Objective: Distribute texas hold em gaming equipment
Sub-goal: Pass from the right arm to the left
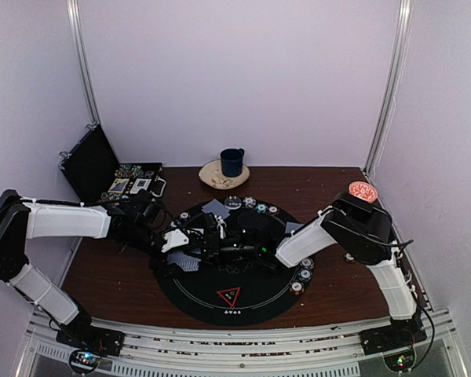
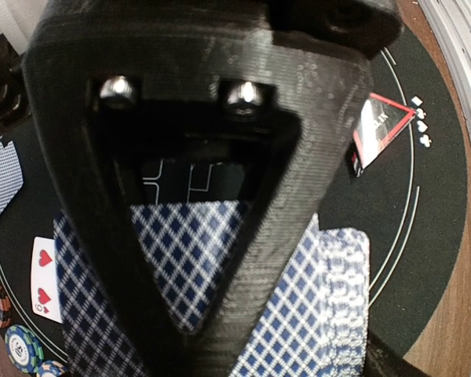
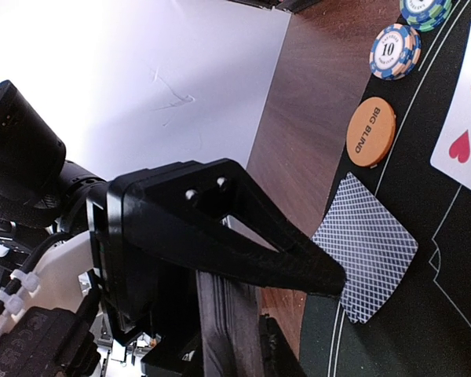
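Your right fingers are clenched on the deck, held edge-on over the mat. Your left fingers hang directly over that deck's diamond-patterned back. One finger fills the left wrist view, so you cannot tell whether they are spread or pinching a card. Both arms meet over the middle of the mat, which lies on the tabletop.

A face-down card lies across the mat's rim, with an orange Big Blind disc just beside it. A face-up hearts card lies further in on the mat. In the left wrist view, the same hearts card lies face up beside the deck.

Striped chips sit along the mat's far rim, and more chips on its right rim. The triangle rests on the near part of the mat, well apart from the fingers.

A mug stands near the tabletop's far edge, and an open case at the far left.
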`<state>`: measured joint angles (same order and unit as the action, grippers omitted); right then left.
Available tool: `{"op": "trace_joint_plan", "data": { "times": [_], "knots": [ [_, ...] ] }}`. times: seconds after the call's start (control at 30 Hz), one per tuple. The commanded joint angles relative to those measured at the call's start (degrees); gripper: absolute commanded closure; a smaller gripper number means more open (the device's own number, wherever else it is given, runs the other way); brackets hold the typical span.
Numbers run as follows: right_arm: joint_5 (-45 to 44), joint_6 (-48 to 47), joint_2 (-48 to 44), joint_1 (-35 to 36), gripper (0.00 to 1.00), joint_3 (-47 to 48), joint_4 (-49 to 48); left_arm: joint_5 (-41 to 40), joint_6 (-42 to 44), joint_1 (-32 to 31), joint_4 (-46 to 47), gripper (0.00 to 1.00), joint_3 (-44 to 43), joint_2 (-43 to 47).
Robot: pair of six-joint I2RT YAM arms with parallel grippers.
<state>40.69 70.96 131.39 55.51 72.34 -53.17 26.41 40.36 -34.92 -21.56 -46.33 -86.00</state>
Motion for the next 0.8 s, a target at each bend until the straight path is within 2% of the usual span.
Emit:
{"op": "trace_joint_plan", "data": {
  "times": [0.0, 0.23, 0.37, 0.47, 0.57, 0.77],
  "knots": [
    [0.11, 0.65, -3.14, 0.31, 1.00, -0.28, -3.04, -1.37, -0.10, -0.56, 2.56, 0.24, 0.71, -0.84],
    [0.16, 1.05, -2.81, 0.63, 1.00, 0.06, -2.72, -1.34, -0.15, -0.66, 2.49, 0.37, 0.79, -0.64],
    [0.51, 1.22, -2.59, 0.83, 1.00, 0.50, -2.80, -1.36, -0.24, -0.59, 2.58, 0.38, 0.73, -0.82],
    [0.94, 1.28, -2.32, 1.24, 0.96, 1.17, -2.62, -1.75, -0.72, -0.64, 3.11, 0.39, 0.80, -0.82],
    [0.95, 1.17, -2.28, 1.67, 0.92, 1.40, -2.41, -2.23, -1.46, -0.61, 3.63, 0.44, 0.71, -0.99],
    [0.96, 1.53, -2.70, 1.81, 0.86, 1.32, -2.58, -2.16, -1.43, -0.60, 3.64, 0.45, 0.71, -1.10]
  ]
}}
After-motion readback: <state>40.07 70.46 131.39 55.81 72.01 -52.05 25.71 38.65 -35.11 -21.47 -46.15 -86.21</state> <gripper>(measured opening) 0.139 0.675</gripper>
